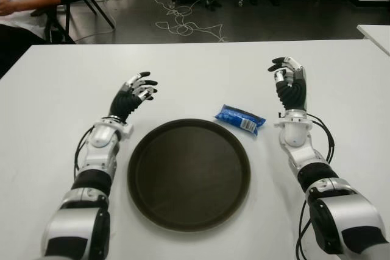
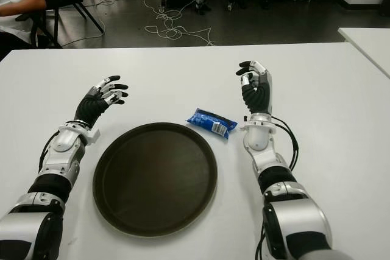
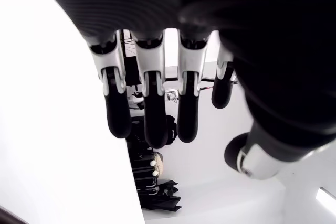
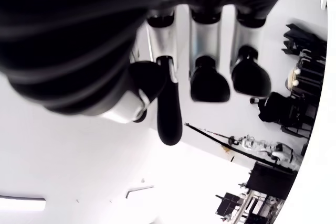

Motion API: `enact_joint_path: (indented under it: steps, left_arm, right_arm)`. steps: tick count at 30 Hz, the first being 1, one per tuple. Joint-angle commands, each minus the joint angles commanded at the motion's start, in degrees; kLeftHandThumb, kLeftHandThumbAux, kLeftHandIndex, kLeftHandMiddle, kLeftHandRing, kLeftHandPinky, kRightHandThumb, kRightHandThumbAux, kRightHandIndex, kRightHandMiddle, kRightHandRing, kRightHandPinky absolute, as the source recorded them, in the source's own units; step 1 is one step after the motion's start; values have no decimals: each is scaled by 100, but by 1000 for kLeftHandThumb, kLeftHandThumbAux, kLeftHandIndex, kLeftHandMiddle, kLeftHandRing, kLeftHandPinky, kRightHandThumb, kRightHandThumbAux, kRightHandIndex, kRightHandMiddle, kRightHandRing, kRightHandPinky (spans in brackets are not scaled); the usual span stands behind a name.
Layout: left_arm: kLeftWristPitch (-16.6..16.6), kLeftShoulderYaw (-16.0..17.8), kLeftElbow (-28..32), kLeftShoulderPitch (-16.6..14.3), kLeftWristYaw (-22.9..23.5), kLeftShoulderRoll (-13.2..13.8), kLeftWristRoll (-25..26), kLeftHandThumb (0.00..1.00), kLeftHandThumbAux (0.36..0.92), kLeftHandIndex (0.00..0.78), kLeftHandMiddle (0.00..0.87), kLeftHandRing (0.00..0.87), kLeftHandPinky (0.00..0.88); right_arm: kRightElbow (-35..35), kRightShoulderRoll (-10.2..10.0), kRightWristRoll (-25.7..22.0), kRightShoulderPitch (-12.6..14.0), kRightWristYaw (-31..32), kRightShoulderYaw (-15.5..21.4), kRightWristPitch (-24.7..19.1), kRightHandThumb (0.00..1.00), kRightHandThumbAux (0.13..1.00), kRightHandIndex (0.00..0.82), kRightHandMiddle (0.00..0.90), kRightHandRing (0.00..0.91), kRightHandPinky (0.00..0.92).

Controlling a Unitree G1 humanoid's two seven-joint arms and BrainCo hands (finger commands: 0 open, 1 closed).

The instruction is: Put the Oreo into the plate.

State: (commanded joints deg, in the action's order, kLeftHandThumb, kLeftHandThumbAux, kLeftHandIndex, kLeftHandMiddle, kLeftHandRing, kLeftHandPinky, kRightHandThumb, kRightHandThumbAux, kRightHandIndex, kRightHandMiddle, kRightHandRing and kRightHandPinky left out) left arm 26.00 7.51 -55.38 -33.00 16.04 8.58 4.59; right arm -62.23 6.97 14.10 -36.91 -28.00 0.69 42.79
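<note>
Left eye view: right hand (image 1: 288, 82) raised, fingers loose and empty, beside the Oreo (image 1: 240, 119); left hand (image 1: 134, 94) likewise released, by the plate (image 1: 189, 173); white desk (image 1: 201, 71), cables on floor (image 1: 183, 25)

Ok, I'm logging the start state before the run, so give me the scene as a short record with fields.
surface: white table
plate: round dark brown plate, nothing on it
Oreo: blue Oreo packet on the table, beside the plate's far right rim
left hand: left hand open, left of the plate, holding nothing
right hand: right hand open, right of the packet, holding nothing
task state: packet not yet in plate
</note>
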Motion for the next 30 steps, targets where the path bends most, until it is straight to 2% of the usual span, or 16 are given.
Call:
enact_joint_path:
  steps: [9, 14, 17, 19, 24, 28, 30]
  left_arm:
    - [306, 92, -224, -217, -535, -22, -104, 78, 629, 171, 262, 252, 251]
    - [435, 94, 198, -357, -1201, -14, -274, 103, 602, 145, 212, 196, 165]
    - [500, 104, 220, -440, -1491, -100, -301, 120, 608, 139, 196, 176, 135]
    - [457, 116, 190, -600, -1668, -159, -291, 135, 620, 131, 183, 160, 117]
    - [488, 87, 436, -721, -2141, -379, -363, 140, 644, 101, 137, 108, 65]
    - [537, 71, 481, -737, -2337, -450, -411, 115, 661, 79, 113, 82, 44]
    - [579, 95, 467, -738, -2364, -456, -390, 110, 662, 75, 107, 75, 39]
  right_arm:
    - [41, 12, 13, -44, -106, 38, 125, 854, 678, 402, 508, 791, 798]
    - [142, 49, -40, -115, -54, 78, -46, 854, 678, 402, 510, 803, 802]
    - [194, 70, -118, -145, 60, 122, -154, 854, 678, 401, 510, 805, 802]
    - [225, 93, -168, -161, 139, 142, -234, 853, 678, 401, 510, 803, 800]
    - [291, 151, -301, -303, 326, 219, -659, 854, 676, 407, 512, 794, 797]
    - [380, 147, -409, -356, 427, 296, -915, 855, 673, 414, 527, 764, 759]
    - [461, 118, -677, -441, 672, 426, -1209, 855, 672, 416, 538, 758, 749]
